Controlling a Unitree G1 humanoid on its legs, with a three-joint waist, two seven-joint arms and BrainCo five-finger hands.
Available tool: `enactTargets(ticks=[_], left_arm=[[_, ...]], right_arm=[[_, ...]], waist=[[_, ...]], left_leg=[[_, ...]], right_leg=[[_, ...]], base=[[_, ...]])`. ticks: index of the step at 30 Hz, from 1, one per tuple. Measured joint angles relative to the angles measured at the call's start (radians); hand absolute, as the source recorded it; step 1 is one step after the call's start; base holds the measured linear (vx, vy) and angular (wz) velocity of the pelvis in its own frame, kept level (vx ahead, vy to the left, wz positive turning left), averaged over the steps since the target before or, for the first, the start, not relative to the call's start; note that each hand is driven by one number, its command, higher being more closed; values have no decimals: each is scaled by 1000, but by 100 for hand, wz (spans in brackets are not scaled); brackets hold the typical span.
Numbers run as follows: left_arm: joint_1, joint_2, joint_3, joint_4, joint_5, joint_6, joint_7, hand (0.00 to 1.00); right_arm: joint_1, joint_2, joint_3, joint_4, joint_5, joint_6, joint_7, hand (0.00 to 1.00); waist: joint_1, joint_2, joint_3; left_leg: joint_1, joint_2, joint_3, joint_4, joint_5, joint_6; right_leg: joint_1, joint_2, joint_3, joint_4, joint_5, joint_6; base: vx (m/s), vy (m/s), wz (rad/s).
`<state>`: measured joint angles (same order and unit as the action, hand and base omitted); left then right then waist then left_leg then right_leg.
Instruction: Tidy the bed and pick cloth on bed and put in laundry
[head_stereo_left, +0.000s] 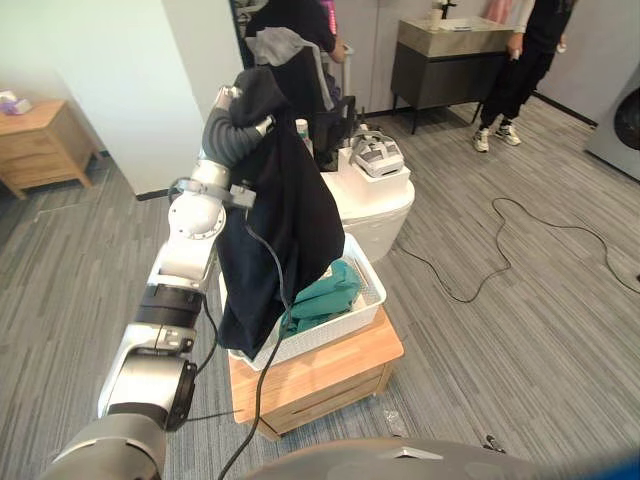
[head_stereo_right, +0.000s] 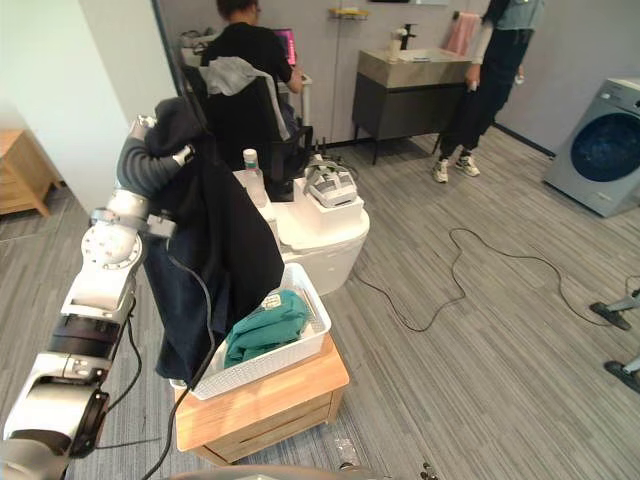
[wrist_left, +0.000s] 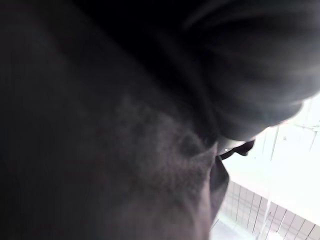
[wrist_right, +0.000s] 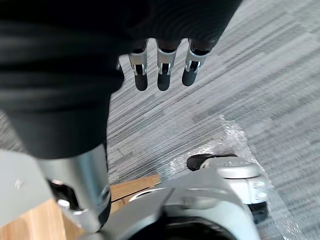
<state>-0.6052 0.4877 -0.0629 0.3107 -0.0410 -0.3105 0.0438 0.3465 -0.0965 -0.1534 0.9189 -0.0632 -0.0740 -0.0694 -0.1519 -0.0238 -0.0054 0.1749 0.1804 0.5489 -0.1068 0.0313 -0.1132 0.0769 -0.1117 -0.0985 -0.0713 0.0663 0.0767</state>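
A large dark garment (head_stereo_left: 290, 220) hangs from my raised left hand (head_stereo_left: 228, 97), which is wrapped in its top. The cloth's lower end drapes over the near left corner of a white laundry basket (head_stereo_left: 368, 268). A teal cloth (head_stereo_left: 325, 295) lies inside the basket. The basket stands on a low wooden nightstand (head_stereo_left: 340, 370). In the left wrist view the dark garment (wrist_left: 125, 125) presses right up against the camera. My right hand (wrist_right: 159, 75) hangs low over the grey floor, fingers relaxed and holding nothing.
A white rounded unit (head_stereo_left: 375, 205) stands just behind the basket. One person sits on a chair (head_stereo_right: 245, 60) beyond it and another stands by a dark cabinet (head_stereo_left: 520, 70). A cable (head_stereo_left: 500, 260) snakes over the floor at right. A washing machine (head_stereo_right: 600, 145) stands far right.
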Motion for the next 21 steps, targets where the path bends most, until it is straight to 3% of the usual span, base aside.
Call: enactTargets(ticks=[8,12,16,19,21], left_arm=[[-6,-4,-78,161,73,84,2,100],[-7,-4,-76,211,111,110,7,100],[-8,-17,-77,315,175,197,8,100],[-14,-26,-77,360,190,263,8,100],[-22,-36,-75,371,191,279,7,100]], right_arm=[[3,11,-14,15,1,3,57,0],[-86,6,-15,20,14,2,62,0],[-170,3,-16,18,49,0,63,0],[-198,5,-14,-5,109,-1,85,0],[-198,5,-13,-31,121,-1,96,0]], waist=[[-29,2,23],[-44,-10,123],[-60,-15,227],[-53,-18,273],[-48,-18,289]], left_leg=[[-68,3,54,0,9,-7],[-152,0,60,0,42,-6],[-212,-3,59,1,74,8],[-247,-5,50,1,78,10],[-266,-6,46,1,78,11]], right_leg=[[-111,12,64,6,25,-5],[-203,13,85,10,34,0],[-267,12,86,9,71,4],[-294,9,85,10,76,3],[-307,7,84,10,76,3]], base=[[-12,-10,-23],[-65,-36,-6],[-19,-18,0],[14,4,8],[11,9,10]])
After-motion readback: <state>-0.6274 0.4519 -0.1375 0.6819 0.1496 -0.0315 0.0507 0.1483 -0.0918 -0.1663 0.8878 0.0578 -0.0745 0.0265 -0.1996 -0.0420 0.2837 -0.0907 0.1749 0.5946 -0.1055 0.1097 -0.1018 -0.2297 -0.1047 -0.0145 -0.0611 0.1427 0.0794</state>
